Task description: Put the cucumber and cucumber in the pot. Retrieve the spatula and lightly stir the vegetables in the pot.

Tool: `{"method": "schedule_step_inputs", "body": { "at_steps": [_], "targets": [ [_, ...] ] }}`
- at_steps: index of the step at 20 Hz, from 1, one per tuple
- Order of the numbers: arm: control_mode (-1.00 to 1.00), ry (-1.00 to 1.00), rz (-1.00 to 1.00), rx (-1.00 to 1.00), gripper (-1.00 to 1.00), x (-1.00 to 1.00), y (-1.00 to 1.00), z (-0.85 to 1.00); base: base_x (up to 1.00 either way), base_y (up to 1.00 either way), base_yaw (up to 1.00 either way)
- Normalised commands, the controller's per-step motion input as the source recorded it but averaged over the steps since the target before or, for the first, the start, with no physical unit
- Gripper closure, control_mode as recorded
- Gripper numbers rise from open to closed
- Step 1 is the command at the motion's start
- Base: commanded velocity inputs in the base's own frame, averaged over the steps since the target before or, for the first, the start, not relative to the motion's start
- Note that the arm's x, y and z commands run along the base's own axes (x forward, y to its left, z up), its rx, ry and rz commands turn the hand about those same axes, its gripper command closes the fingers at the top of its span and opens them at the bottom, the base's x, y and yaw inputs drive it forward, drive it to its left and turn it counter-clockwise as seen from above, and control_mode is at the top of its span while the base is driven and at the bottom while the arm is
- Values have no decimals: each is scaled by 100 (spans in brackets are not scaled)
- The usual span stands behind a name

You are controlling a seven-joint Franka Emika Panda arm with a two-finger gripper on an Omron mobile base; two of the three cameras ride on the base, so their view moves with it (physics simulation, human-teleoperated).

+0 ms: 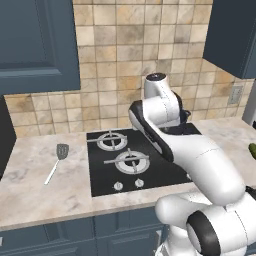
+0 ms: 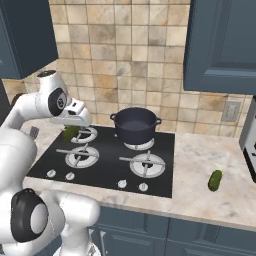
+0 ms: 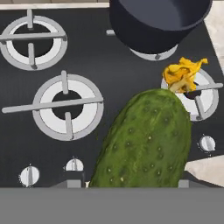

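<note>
A stubby dark-green cucumber (image 3: pixel 146 140) with a yellow withered tip fills the lower middle of the hand view, and my gripper (image 3: pixel 127 183) is shut on it. In the right base view the gripper (image 2: pixel 71 131) holds this cucumber (image 2: pixel 71 133) above the cooktop's rear left burner, left of the pot. The navy pot (image 2: pixel 135 132) stands on the rear right burner, and in the hand view the pot (image 3: pixel 148 35) is at the top. Another cucumber (image 2: pixel 215 180) lies on the counter right of the cooktop. The spatula (image 1: pixel 57 162) lies on the counter left of the cooktop.
The black cooktop (image 2: pixel 107 167) has several burners and a row of knobs along its front edge. Dark blue cabinets (image 2: pixel 222 45) hang above on both sides. A wall outlet (image 2: pixel 230 111) sits at the right, and a pale appliance (image 2: pixel 248 137) stands at the right edge.
</note>
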Motion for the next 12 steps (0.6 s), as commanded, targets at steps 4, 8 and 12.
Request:
{"method": "schedule_step_inputs", "body": {
  "at_steps": [4, 8, 12],
  "targets": [
    [-100, 2, -11, 6, 100, 45, -74, 7, 0, 0, 0],
    [-100, 4, -11, 7, 100, 62, -60, 9, 0, 0, 0],
    [-100, 0, -8, 11, 100, 85, -38, 2, 0, 0, 0]
  ]
}}
